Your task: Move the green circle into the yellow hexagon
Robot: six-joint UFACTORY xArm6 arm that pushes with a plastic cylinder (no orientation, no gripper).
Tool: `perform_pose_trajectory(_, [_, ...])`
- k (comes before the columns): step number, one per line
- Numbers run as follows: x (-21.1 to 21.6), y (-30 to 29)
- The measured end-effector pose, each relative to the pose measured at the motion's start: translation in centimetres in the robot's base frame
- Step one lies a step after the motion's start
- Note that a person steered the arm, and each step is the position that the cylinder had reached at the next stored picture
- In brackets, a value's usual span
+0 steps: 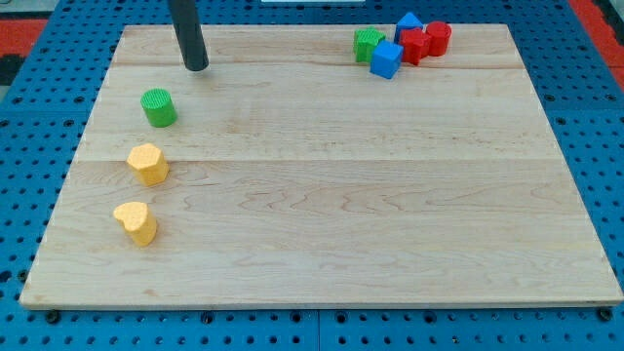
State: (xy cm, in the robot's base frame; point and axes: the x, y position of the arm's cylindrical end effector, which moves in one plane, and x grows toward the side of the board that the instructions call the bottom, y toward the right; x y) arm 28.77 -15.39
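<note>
The green circle [158, 107] stands at the view's upper left on the wooden board. The yellow hexagon [147, 164] lies just below it, a short gap apart. My tip [197, 67] is above and to the right of the green circle, not touching it. A second yellow block, heart-shaped [136, 222], lies further down the left side.
At the view's top right is a cluster: a green block [368, 45], a blue cube [386, 59], another blue block [409, 21], a red block [413, 46] and a red cylinder [438, 38]. The board [322, 195] rests on a blue pegboard.
</note>
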Motion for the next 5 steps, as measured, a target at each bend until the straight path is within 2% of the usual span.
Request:
perform_pose_trajectory(1, [5.3,2.5])
perform_pose_trajectory(2, [6.0,2.8])
perform_pose_trajectory(3, [-1.4,0.7])
perform_pose_trajectory(4, [2.7,-4.6])
perform_pose_trajectory(5, [10.3,-1.7])
